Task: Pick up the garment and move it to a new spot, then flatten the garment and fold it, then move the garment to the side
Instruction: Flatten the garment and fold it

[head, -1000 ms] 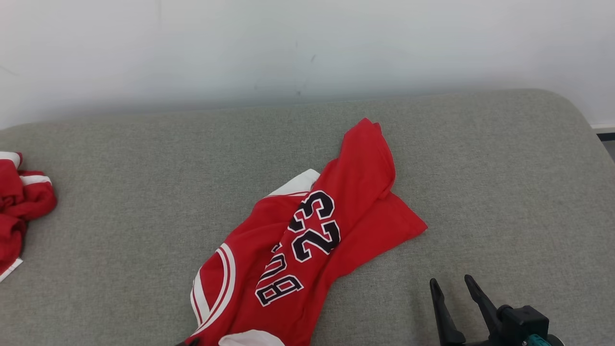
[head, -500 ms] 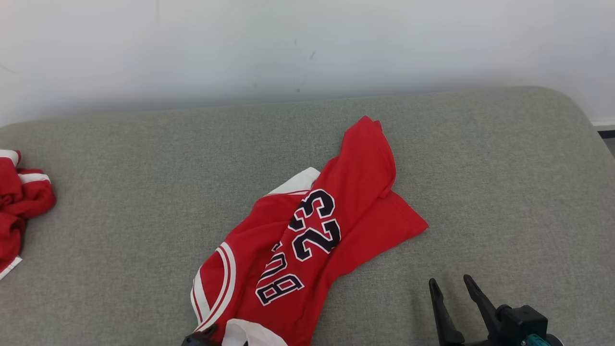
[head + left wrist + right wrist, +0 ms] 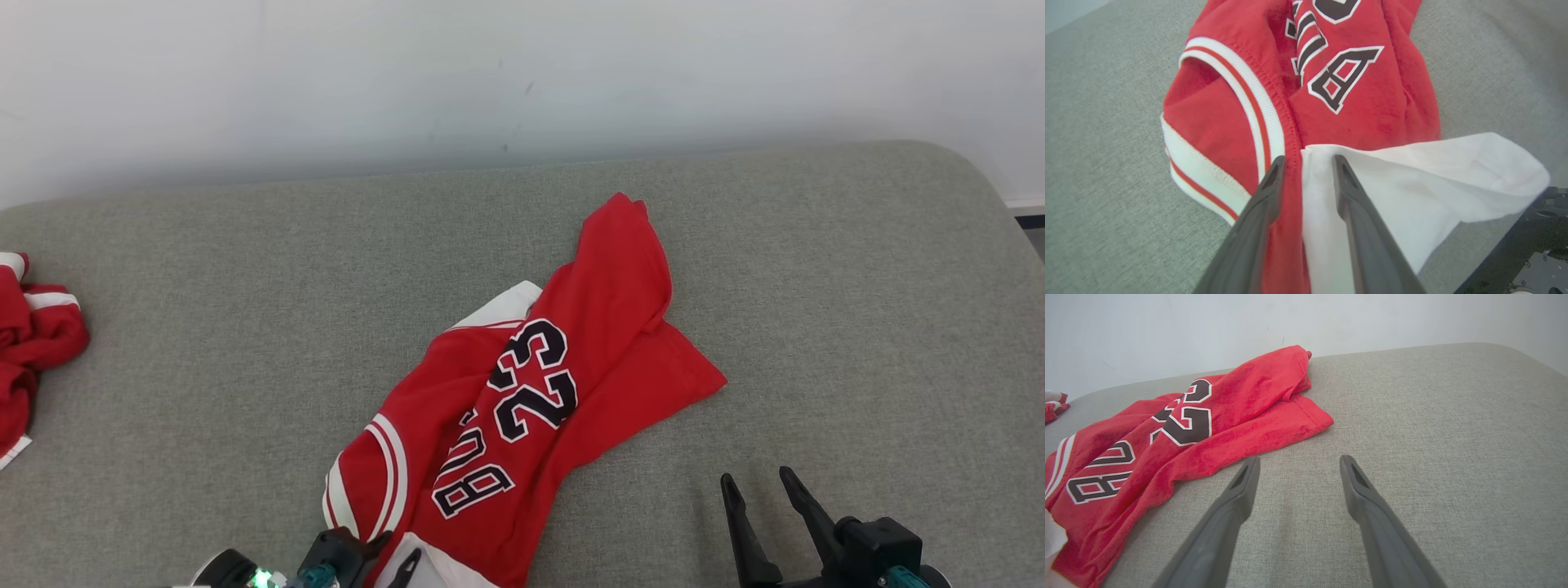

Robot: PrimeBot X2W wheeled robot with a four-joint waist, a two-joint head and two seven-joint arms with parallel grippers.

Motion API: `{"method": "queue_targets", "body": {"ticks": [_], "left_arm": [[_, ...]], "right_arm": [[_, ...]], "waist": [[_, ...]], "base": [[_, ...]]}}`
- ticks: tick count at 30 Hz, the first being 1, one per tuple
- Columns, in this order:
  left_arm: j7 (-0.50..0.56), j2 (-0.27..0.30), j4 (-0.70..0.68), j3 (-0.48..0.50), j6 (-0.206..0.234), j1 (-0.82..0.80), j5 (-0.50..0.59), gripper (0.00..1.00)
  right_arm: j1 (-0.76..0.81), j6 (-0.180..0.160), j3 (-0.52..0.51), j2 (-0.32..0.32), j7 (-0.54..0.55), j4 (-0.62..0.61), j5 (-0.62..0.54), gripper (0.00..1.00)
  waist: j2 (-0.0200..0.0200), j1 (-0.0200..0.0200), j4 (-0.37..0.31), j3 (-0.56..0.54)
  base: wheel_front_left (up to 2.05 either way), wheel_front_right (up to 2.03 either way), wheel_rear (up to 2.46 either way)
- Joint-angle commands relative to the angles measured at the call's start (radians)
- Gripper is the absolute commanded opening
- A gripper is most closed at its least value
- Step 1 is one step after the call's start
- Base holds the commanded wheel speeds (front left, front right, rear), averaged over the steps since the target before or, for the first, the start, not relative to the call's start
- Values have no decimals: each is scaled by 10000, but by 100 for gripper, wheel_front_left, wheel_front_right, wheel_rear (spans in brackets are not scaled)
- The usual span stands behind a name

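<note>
A red jersey (image 3: 588,343) with a black "23" and white trim lies crumpled on the grey cushion (image 3: 857,327), running from close to the far edge down to the near edge. Its white sleeve (image 3: 1433,175) lies at the near end. My left gripper (image 3: 399,545) sits at that near end, and in the left wrist view its fingers (image 3: 1306,161) stand partly open, straddling the seam where the red cloth (image 3: 1380,102) meets the white sleeve. My right gripper (image 3: 755,475) is open over bare cushion, right of the jersey's hem (image 3: 1310,420), and holds nothing (image 3: 1298,459).
A second red and white garment (image 3: 37,343) is bunched at the cushion's far left edge. A pale wall (image 3: 522,73) runs behind the cushion. The cushion's rounded right corner (image 3: 971,171) drops to the floor. Bare cushion lies right of the jersey.
The camera tilted down a little, shifting the scene up. My left gripper came forward into the head view at the bottom, and the white sleeve rose slightly. The right gripper kept its place.
</note>
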Motion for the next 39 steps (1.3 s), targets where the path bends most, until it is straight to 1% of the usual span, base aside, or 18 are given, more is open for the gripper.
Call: {"method": "queue_targets", "body": {"ticks": [1, 3, 4, 5, 6, 8, 9, 14, 24, 28, 29, 31, 33, 35, 36, 37, 38, 39], "left_arm": [[-57, 7, 82, -22, 5, -121, -94, 49], [-60, -12, 188, -49, -10, -201, -224, 40], [-61, -17, 229, -67, -17, -234, -272, 28], [-63, -8, 267, -87, -23, -263, -288, 22], [-84, 5, 299, -93, -23, -272, -285, 24], [-175, 18, 332, -65, 107, -270, -203, 45], [-221, 18, 320, -54, 159, -244, -180, 100], [-392, 64, 53, -183, 315, 89, -51, 100], [-174, -203, 344, -509, 204, 43, -437, 100], [-438, -366, 574, -481, 163, -81, -647, 84], [-474, -326, 630, -442, 176, -110, -638, 85], [-490, -258, 795, -363, 246, -213, -644, 98], [-533, -291, 903, -309, 242, -310, -696, 98], [-578, -257, 1067, -259, 218, -414, -768, 93], [-586, -223, 1137, -253, 189, -477, -788, 85], [-586, -223, 1137, -253, 189, -477, -788, 85], [-621, -209, 1203, -250, 191, -537, -847, 80], [-648, -184, 1275, -249, 166, -595, -886, 65]], "right_arm": [[-84, 11, -4, 7, -29, -1, -15, 100], [-78, 11, -10, 7, -32, 3, -23, 100], [-83, 11, -11, 7, -32, 5, -25, 100], [-94, 11, 0, 7, -32, 8, -27, 100], [-103, 11, 9, 7, -31, 11, -29, 100], [-95, 11, 15, 7, -36, 19, -32, 100], [-82, 11, 11, 7, -36, 21, -34, 100], [-20, 11, -37, 7, -15, 40, -31, 100], [-59, 11, 53, 8, 43, 6, 1, 100], [-104, 11, -18, 8, 42, 15, -34, 100], [-99, 11, -27, 9, 38, 12, -40, 100], [-104, 11, -40, 9, 36, 0, -45, 100], [-106, 11, -31, 9, 35, -10, -24, 100], [-115, 11, -17, 8, 20, -2, 2, 100], [-128, 11, 2, 8, 14, 6, 12, 100], [-128, 11, 2, 8, 14, 6, 12, 100], [-145, 11, 22, 9, 8, 13, 20, 100], [-160, 11, 41, 9, 5, 18, 28, 100]], "waist": [[-1, 0, -11, 2], [-1, 0, -18, 6], [-1, 0, -20, 6], [-1, 0, -25, 4], [-1, 0, -28, 1], [-1, 0, -25, -14], [-1, 0, -18, -25], [-1, 0, 49, -88], [-1, 0, 132, -30], [-1, 0, 37, 45], [-1, 0, 25, 57], [-1, 0, 10, 86], [-1, 0, 9, 113], [-1, 0, 18, 139], [-1, 0, 18, 153], [-1, 0, 18, 153], [-1, 0, 18, 168], [-1, 0, 15, 178]], "base": [[0, 0, 0], [0, 0, 0], [0, 0, 0], [0, 0, 0], [0, 0, 0], [0, 0, 0], [0, 0, 0], [0, 0, 0], [0, 0, 0], [0, 0, 0], [0, 0, 0], [0, 0, 0], [0, 0, 0], [0, 0, 0], [0, 0, 0], [0, 0, 0], [0, 0, 0], [0, 0, 0]]}}
